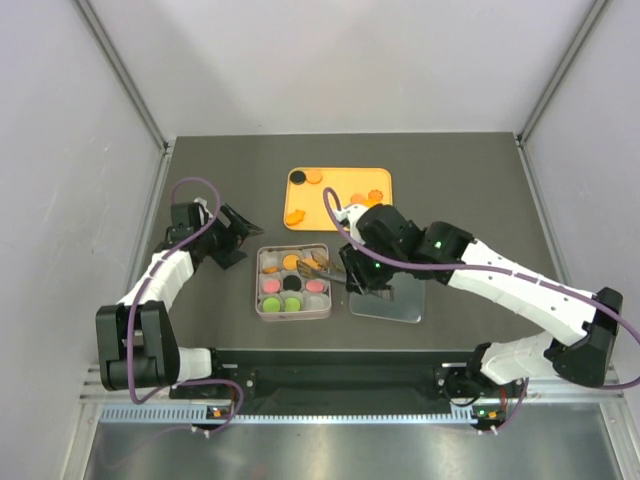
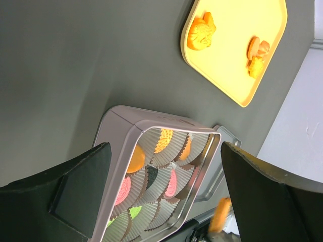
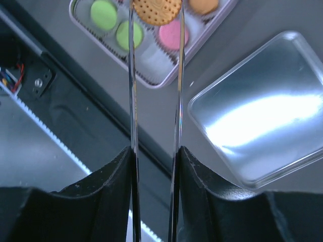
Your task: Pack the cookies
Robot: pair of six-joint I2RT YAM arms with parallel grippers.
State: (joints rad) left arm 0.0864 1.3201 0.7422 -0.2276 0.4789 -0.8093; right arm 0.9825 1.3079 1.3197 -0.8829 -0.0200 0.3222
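Cookies [image 1: 291,283] sit in the square tin [image 1: 258,300] at centre frame; others lie on the orange tray [image 1: 345,215] above it. The right gripper [image 3: 156,25] pinches a brown dotted cookie [image 3: 157,11] over the tin. The left gripper [image 2: 164,189] is spread wide and empty, left of the tin.

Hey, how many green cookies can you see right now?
2. Both lie in the tin's near row: one green cookie in the left corner cup, the other in the middle cup. None shows on the tray; the right arm may hide some.
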